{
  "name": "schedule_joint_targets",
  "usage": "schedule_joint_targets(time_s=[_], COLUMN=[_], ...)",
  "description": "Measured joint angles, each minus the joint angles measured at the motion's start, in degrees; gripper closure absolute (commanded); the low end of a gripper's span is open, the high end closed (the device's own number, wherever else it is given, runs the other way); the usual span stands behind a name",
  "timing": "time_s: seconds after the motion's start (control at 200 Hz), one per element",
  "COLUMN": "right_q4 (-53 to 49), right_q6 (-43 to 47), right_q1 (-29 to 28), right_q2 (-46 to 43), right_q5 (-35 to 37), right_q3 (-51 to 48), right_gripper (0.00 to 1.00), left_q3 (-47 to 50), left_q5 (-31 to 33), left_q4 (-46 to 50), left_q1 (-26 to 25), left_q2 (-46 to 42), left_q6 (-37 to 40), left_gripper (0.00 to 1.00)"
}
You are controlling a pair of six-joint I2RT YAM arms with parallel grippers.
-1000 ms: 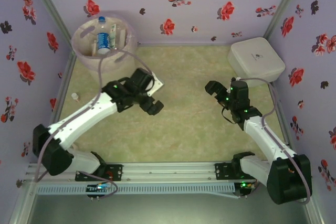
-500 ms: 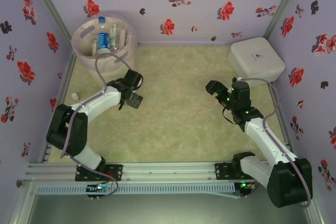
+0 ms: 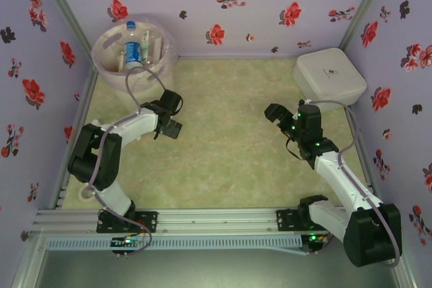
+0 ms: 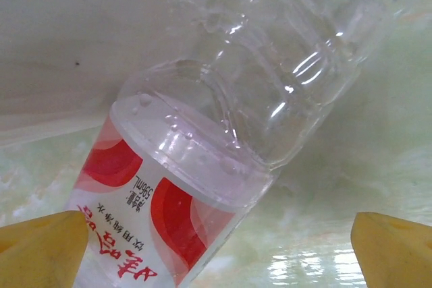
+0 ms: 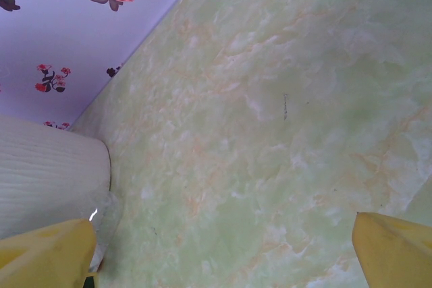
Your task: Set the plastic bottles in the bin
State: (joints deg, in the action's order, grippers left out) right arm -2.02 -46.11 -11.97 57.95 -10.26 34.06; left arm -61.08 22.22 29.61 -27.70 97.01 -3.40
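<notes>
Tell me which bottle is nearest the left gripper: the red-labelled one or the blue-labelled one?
The red-labelled bottle, which lies right in front of the open left gripper. The blue-labelled bottle sits apart, inside the bin.

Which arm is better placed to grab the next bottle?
Left: the red-label bottle lies just before the open left jaws, and the bin is close by; the right jaws hang across the table.

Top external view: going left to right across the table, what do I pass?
Bin in the far left corner → left claw, open → right claw, open → white lidded box in the far right corner.
</notes>
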Motion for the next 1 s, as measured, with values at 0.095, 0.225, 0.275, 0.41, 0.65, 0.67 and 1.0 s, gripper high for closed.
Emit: schedule_joint_targets(time_s=[0.095,0.225,0.275,0.41,0.65,0.67,1.0], right_q4=[0.02,0.02,0.02,0.09,0.44,0.42,-1.20], right_q6=[0.00,0.00,0.00,0.00,0.02,0.02,1.09], right_q1=[0.00,0.00,0.00,0.00,0.00,0.00,0.00], right_q2=[0.02,0.02,0.02,0.24,0.72,0.70,-1.60], right_q5=[0.00,0.00,0.00,0.00,0.00,0.00,1.33], right_q3=[0.00,-0.02,-0.02,-0.04,-0.15,-0.15,-0.15], right_gripper=[0.02,0.02,0.02,0.02,0.02,0.02,0.02], left_q3=[-0.46,-1.55,-1.70,-3.15,-10.69,-11.02,-10.10], left_q5=[-1.03,-4.48,-6.69,-10.10,-6.36,-6.23,-6.38], left_q4=[1.66,3.54,4.42,6.95,9.25,9.22,9.27], left_q1=[-3.48,-9.55,-11.28,-13.46,-11.30,-11.02,-8.07], left_q2=[-0.02,-1.27,-2.25,-2.93,2.58,3.13,6.80], left_q6=[-2.14,-5.27,-6.60,-8.59,-8.26,-8.17,-7.30], left_gripper=[0.00,0.00,0.00,0.00,0.00,0.00,0.05])
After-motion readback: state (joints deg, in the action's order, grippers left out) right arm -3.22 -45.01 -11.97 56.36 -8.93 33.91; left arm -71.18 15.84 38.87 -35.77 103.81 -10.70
